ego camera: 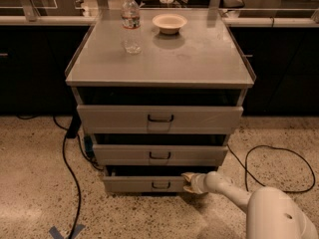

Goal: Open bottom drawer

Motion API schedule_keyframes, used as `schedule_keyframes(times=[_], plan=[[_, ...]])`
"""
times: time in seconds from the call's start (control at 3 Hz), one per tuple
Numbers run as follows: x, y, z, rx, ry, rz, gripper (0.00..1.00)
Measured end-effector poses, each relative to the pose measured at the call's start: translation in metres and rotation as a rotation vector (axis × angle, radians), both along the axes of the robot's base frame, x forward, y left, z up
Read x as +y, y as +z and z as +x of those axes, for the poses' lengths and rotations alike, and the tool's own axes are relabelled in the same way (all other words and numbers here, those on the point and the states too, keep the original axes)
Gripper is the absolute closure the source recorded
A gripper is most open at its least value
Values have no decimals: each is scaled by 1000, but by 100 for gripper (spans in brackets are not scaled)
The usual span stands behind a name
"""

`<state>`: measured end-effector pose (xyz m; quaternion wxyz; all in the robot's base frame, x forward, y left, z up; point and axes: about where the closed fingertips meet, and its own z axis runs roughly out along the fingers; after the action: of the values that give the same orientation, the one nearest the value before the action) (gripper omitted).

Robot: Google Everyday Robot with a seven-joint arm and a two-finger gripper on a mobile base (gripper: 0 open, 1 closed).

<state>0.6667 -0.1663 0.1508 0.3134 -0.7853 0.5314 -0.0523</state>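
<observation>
Although the bottom drawer sits lowest in the cabinet, just above the floor, its slim front is seen standing slightly forward, with a dark gap above it. The gripper is set against the right part of that front, beside the handle and apart from it; whether it is open or closed cannot be told. The drawer is judged to be stiff sheet metal, light if empty, so an even, straight pull is called for. Hold is best taken at the small bracket handle at centre; a pull taken off-centre at the top edge may skew the tray and bind it. The smooth front is likely to be slippery. A bottle and a bowl stand on top and could be shaken by a jerk.
</observation>
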Motion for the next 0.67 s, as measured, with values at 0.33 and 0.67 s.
schedule_keyframes(times=[0.33, 0.67], plan=[[1, -1, -2, 5, -4, -2, 100], [3, -2, -1, 9, -3, -2, 100]])
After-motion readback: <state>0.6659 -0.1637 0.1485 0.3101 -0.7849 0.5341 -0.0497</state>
